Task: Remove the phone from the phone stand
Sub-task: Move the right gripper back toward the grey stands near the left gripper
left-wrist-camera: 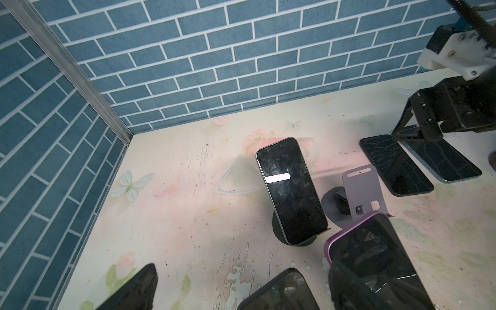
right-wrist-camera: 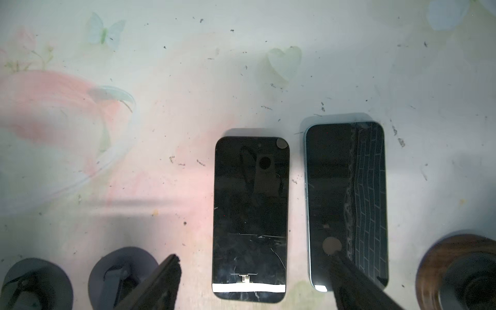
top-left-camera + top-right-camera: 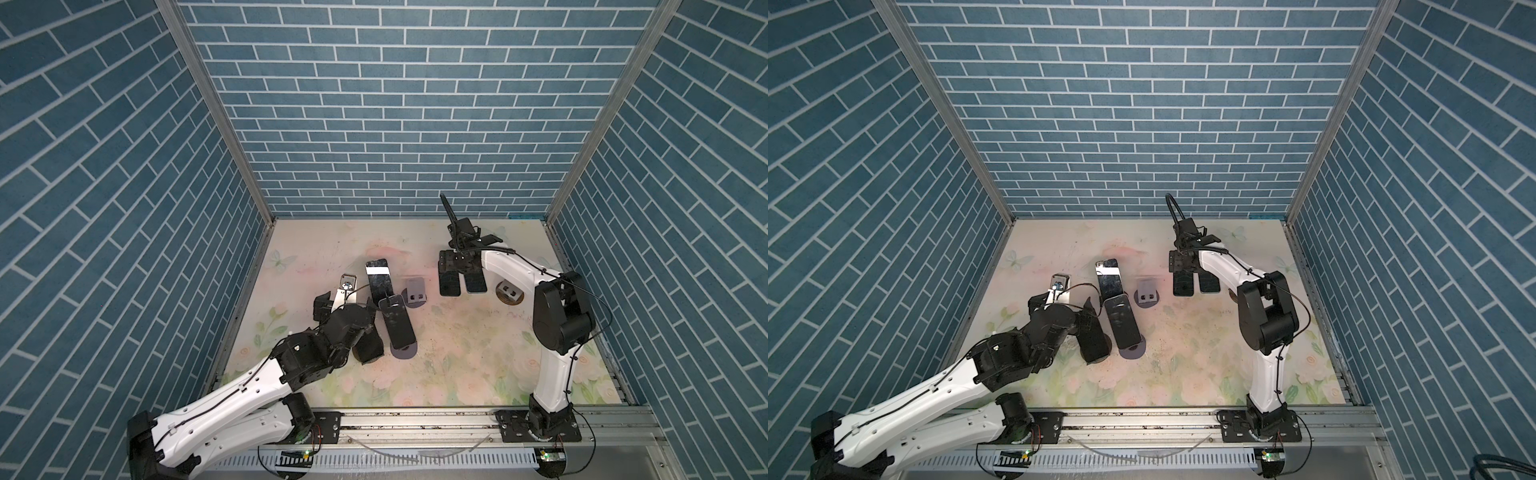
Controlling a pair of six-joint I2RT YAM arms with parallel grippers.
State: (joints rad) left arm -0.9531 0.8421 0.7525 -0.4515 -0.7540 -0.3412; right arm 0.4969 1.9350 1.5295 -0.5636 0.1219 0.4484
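Observation:
Left of centre, a black phone [image 1: 291, 190] leans on a dark round stand [image 1: 279, 233]. Nearer, a purple-cased phone [image 3: 397, 326] leans on a grey stand [image 3: 404, 353]. A third dark phone [image 1: 281, 292] shows between the fingers of my left gripper [image 1: 241, 264]. That gripper hangs wide open over it and holds nothing. My right gripper [image 2: 255, 257] is open above a black phone [image 2: 251, 214] that lies flat on the table beside a blue-edged phone [image 2: 346, 201]. Neither finger touches the black phone's sides.
An empty grey-purple stand [image 3: 415, 295] sits mid-table. A wooden-based stand [image 3: 509, 294] stands empty just right of the two flat phones. Blue brick walls close in the table on three sides, and the left wall [image 1: 53, 161] runs near my left arm.

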